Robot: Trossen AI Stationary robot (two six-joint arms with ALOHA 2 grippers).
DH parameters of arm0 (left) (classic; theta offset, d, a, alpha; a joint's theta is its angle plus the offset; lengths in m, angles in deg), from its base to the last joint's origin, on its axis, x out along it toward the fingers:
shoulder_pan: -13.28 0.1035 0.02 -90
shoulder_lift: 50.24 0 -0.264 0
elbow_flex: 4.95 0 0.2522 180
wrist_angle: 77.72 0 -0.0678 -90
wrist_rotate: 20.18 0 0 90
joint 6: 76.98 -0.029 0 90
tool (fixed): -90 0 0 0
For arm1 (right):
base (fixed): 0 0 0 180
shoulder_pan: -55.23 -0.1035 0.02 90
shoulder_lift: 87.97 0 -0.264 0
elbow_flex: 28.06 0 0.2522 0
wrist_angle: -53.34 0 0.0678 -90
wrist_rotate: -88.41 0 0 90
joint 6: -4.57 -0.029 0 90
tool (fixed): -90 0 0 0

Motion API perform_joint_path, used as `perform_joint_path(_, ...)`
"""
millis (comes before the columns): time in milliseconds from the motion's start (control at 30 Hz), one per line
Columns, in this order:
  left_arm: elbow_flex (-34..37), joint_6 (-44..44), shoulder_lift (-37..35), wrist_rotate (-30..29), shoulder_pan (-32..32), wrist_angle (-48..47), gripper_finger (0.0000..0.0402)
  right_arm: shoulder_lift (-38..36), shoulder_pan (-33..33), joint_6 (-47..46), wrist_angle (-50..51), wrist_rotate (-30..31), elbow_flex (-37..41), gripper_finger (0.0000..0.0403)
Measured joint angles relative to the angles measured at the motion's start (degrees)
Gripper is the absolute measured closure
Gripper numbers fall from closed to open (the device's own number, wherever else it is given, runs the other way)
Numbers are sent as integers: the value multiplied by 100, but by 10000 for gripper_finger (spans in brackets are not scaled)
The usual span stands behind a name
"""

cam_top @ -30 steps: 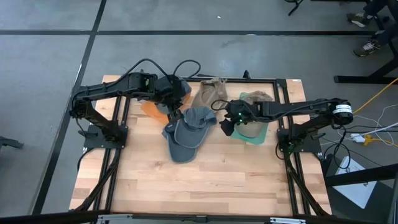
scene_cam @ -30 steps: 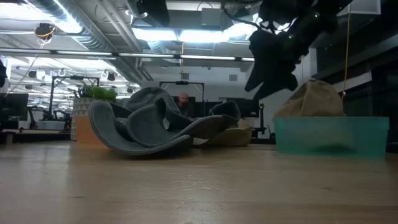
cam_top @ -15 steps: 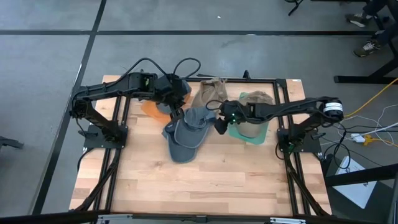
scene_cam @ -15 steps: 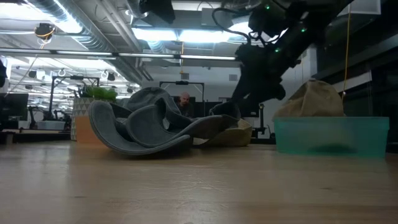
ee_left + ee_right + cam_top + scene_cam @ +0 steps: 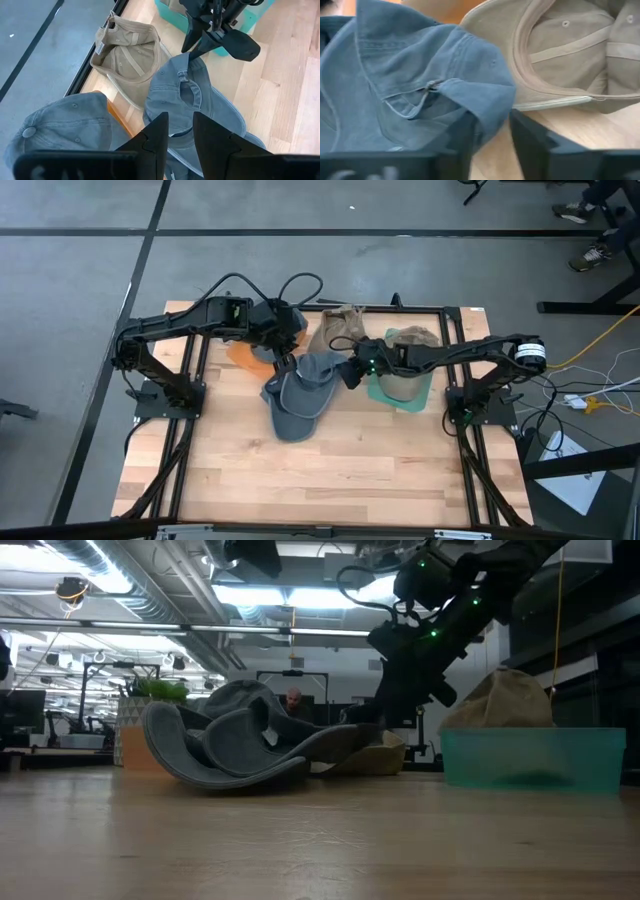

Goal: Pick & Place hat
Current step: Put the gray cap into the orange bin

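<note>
A blue-grey hat (image 5: pixel 300 392) lies right side up mid-table, resting on its brim (image 5: pixel 240 745). My right gripper (image 5: pixel 348 373) is at the hat's right end, closing on its back rim; the right wrist view shows that rim between the fingers (image 5: pixel 492 120). My left gripper (image 5: pixel 283 358) hangs high above the hat's far left side. Its fingers stand narrowly open with nothing between them (image 5: pixel 180 125). A tan hat (image 5: pixel 338 330) lies open side up just behind the blue one. My right gripper has the blue hat's back rim (image 5: pixel 495 102), beside the strap opening, between its two fingers. The fingers slant down at it from the table's right side (image 5: pixel 210 37). The hat still rests on the table; the back rim stands up a little.
A teal bin (image 5: pixel 412 404) with another tan hat (image 5: pixel 405 380) stands right of my right gripper. An orange tray (image 5: pixel 240 355) at the far left holds a grey hat (image 5: pixel 65 125). Bare wood stretches toward the near edge. Beyond the table, the low view shows a room.
My right gripper has gone down and toward the table's left edge, from over the teal bin to the blue hat's back rim. Its fingers are coming together on that rim. The hat has not visibly moved.
</note>
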Motion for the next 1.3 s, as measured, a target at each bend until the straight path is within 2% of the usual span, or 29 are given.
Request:
perform_joint_path(100,0,0,0,0,0,0,319,0,2,12,-12,-3,0,367)
perform_joint_path(167,0,0,0,0,0,0,319,0,3,114,-15,0,0,390)
perform_joint_path(367,0,-24,0,225,2,-2,316,-34,-11,724,10,64,-292,393)
perform_joint_path(533,0,-746,0,911,0,-7,316,-230,-86,1982,159,430,-864,395)
perform_joint_path(633,2,-1178,-58,1340,0,47,316,-404,-113,2914,233,432,-1192,396)
perform_joint_path(700,2,-1303,-139,1352,-2,122,316,-551,-143,3467,340,366,-1387,398)
perform_joint_path(833,0,-1485,-312,966,2,267,316,-912,-157,4230,701,275,-1809,397)
perform_joint_path(967,0,-1715,-581,449,0,460,316,-1321,-106,4553,1148,-492,-2262,397)
perform_joint_path(1067,0,-1949,-714,355,3,804,316,-1647,-30,4647,1313,-1246,-2503,397)
perform_joint_path(1200,0,-2497,-787,724,1,1570,316,-2061,72,4643,1304,-2164,-2661,397)
perform_joint_path(1300,0,-2978,-763,1294,2,2070,316,-2323,118,4473,1230,-2361,-2677,397)
